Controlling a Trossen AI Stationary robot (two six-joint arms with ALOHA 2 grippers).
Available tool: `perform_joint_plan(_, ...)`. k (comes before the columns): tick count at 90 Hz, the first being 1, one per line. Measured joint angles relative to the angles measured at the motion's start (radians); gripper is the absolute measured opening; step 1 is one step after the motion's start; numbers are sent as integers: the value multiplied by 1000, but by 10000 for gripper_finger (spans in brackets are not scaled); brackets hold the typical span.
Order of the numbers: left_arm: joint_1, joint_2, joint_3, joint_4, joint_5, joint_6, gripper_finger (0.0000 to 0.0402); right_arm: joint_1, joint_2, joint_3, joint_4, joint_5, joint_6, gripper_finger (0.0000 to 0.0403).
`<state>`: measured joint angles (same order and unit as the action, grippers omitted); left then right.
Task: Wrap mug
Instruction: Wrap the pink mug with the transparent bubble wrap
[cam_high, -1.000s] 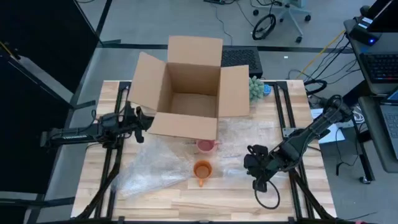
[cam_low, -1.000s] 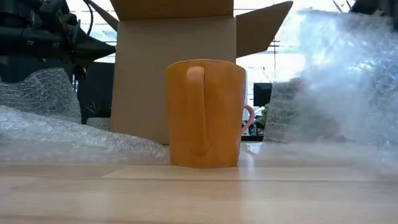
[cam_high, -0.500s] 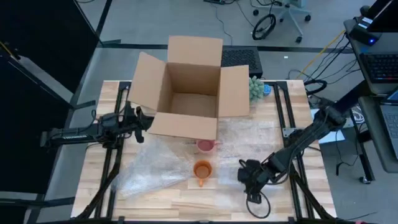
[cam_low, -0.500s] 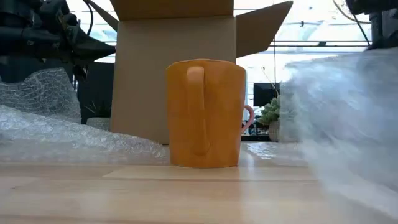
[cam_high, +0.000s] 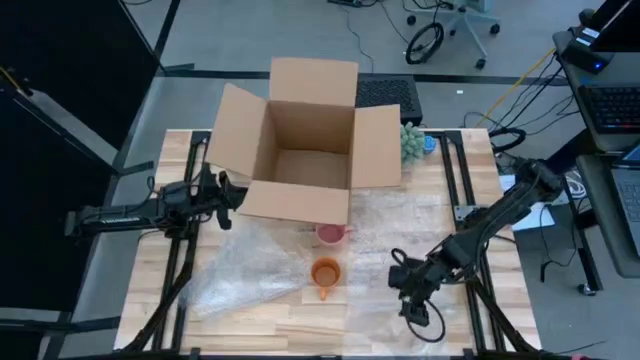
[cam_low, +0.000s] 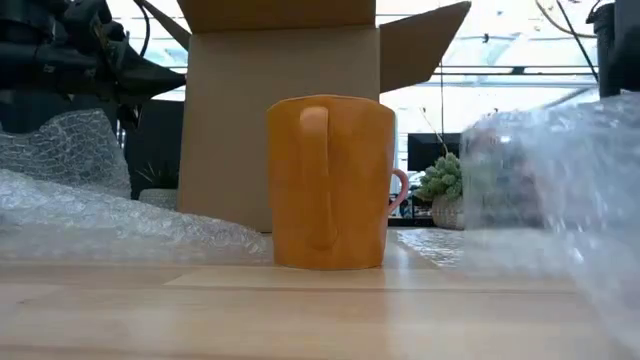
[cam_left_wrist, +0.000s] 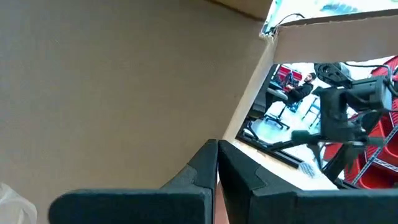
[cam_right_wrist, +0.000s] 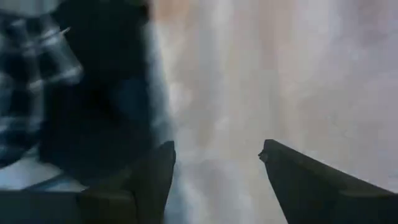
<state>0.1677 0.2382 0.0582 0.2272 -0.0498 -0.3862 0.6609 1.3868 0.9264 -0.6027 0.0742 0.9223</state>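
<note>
Two mugs stand on the pale wooden table (cam_high: 250, 325): an orange ceramic mug (cam_high: 325, 272) near the front middle, upright with its handle toward the front edge, and a pink mug (cam_high: 330, 235) just behind it. One open brown cardboard box (cam_high: 305, 150) sits at the back. Two sheets of clear bubble wrap lie crumpled, one left of the mugs (cam_high: 240, 265), one right (cam_high: 410, 215). The right gripper (cam_high: 412, 288), fingers spread wide, is low over the right sheet. The left gripper (cam_high: 228, 192), fingers pressed together, waits by the box's left flap.

Backlit glare (right wrist view blurred)
</note>
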Motion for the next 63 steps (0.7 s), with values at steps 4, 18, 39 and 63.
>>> perform_joint_plan(4,0,0,0,0,0,0,0,-5,9,-1,-48,122,-7,223)
perform_joint_plan(18,0,0,0,1,0,-1,0,-114,65,-76,-92,163,-3,219)
perform_joint_plan(39,0,0,0,0,0,0,0,-247,111,-208,-62,143,-57,219)
perform_joint_plan(63,0,0,0,-1,-6,0,0,-377,88,-190,-96,96,-218,219)
